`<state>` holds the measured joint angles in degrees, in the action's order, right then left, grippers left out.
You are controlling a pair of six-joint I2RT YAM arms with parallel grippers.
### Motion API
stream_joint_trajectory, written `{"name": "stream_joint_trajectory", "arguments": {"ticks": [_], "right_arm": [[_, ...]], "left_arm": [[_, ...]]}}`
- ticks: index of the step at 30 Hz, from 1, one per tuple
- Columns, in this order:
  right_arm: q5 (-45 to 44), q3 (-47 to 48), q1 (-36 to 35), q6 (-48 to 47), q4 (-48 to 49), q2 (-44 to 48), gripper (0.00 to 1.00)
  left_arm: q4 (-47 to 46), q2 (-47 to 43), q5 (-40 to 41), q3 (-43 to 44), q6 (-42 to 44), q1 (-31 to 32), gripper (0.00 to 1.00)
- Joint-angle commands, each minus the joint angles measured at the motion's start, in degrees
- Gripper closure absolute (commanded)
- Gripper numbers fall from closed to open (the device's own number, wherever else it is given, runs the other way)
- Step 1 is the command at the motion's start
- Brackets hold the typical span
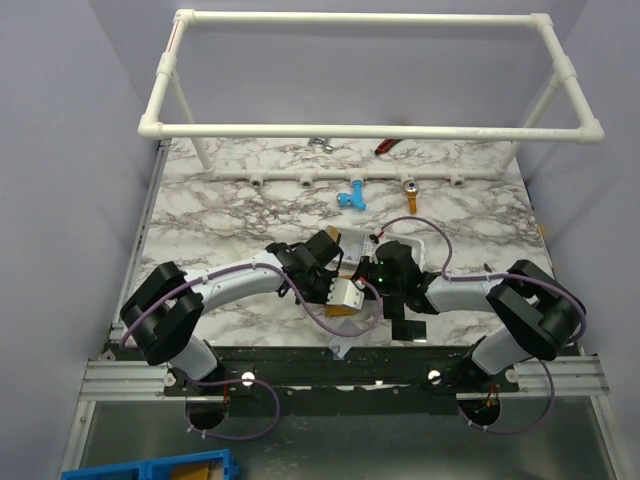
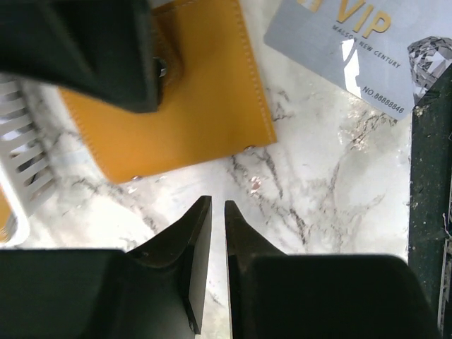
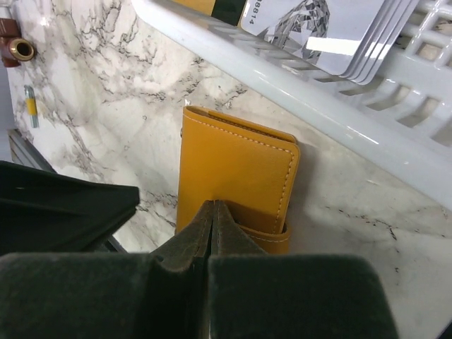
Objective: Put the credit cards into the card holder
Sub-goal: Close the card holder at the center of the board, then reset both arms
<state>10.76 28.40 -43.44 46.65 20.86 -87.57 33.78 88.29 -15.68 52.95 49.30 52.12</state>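
Now, left gripper [image 2: 217, 205]: the fingers are held a narrow slit apart and nothing is seen between them. The tips are poised over the bare marble table [image 2: 318, 212], short of the card holder.
right gripper [image 3: 214, 205]: the fingers are pressed together, and the joined tip is set on the middle of the card holder. Nothing is pinched.
card holder [image 3: 233, 162]: orange, laid flat on the table. It is seen at 12 o'clock from the right gripper and at 11 o'clock from the left gripper. It is just beside the basket wall, but contact cannot be told.
silver card [image 2: 353, 49]: lettered "VIP", laid flat on the table at 1 o'clock from the left gripper, apart from the card holder.
basket [image 3: 296, 92]: white slatted plastic, found at 1 o'clock beyond the card holder in the right wrist view.
stacked cards [image 3: 339, 28]: silvery, held inside the basket with their edges fanned.
blue fitting [image 1: 351, 197]: placed at 12 o'clock from both grippers in the top view.
pipe frame [image 1: 370, 130]: white, raised over the far edge of the table.
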Motion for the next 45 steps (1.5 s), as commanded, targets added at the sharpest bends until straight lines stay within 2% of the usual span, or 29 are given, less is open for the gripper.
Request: {"name": "stream_joint_trajectory", "arguments": {"ticks": [1, 11, 15, 17, 18, 19, 20, 23, 31, 34, 36, 37, 38, 41, 45], "right_arm": [[-5.5, -4.1, 0.6, -0.6, -12.3, -4.2, 0.99], [-3.2, -1.2, 2.2, 0.2, -15.5, -15.9, 0.99], [-4.4, -1.0, 2.1, 0.4, -18.1, -14.2, 0.99], [-3.8, -1.3, 2.1, -0.1, -18.3, -12.7, 0.99], [-3.1, -1.1, 2.0, -0.7, -18.2, -12.0, 0.99], [-2.7, -0.9, 1.7, -1.0, -18.2, -11.4, 0.99], [-1.9, -0.5, 1.5, -1.3, -17.8, -10.8, 0.99], [-1.0, 1.0, 0.6, -2.4, -16.0, -8.0, 0.86], [-0.7, 10.2, -0.9, -6.1, -16.1, -2.5, 0.35], [-0.2, 15.1, -1.2, -7.1, -18.0, -0.5, 0.29], [0.4, 18.7, -1.5, -7.9, -19.0, 0.9, 0.25], [0.9, 20.4, -1.7, -8.1, -19.5, 1.5, 0.04], [1.6, 22.4, -1.7, -8.5, -20.1, 1.9, 0.00], [2.8, 28.5, -2.1, -9.5, -23.0, 3.2, 0.00], [0.9, 34.4, -2.1, -11.6, -28.5, 4.7, 0.00]], "left_arm": [[4.3, -3.9, -4.7, 3.7, -0.8, -3.0, 0.85], [7.4, -10.0, -7.2, 3.8, -1.4, -7.1, 0.85], [7.5, -12.9, -8.2, 3.7, -2.7, -9.7, 0.84], [7.8, -14.5, -8.8, 3.9, -3.3, -11.4, 0.80], [7.9, -15.4, -9.3, 4.1, -3.9, -12.2, 0.75], [8.0, -16.6, -9.6, 4.2, -4.3, -13.3, 0.48], [8.1, -17.6, -9.9, 4.3, -4.8, -14.1, 0.03], [9.1, -21.4, -10.5, 4.9, -5.8, -16.6, 0.02], [13.3, -32.4, -9.8, 9.5, -9.8, -24.5, 0.01], [10.9, -38.6, -8.0, 8.0, -12.7, -26.7, 0.02], [12.5, -39.3, -9.0, 8.8, -13.2, -28.5, 0.01], [12.8, -39.7, -9.2, 9.0, -13.7, -29.1, 0.02], [12.4, -40.1, -8.7, 9.0, -14.4, -29.3, 0.01], [12.2, -41.0, -7.7, 10.4, -16.9, -29.5, 0.02], [8.2, -41.7, -2.1, 10.9, -20.5, -29.5, 0.01]]}}
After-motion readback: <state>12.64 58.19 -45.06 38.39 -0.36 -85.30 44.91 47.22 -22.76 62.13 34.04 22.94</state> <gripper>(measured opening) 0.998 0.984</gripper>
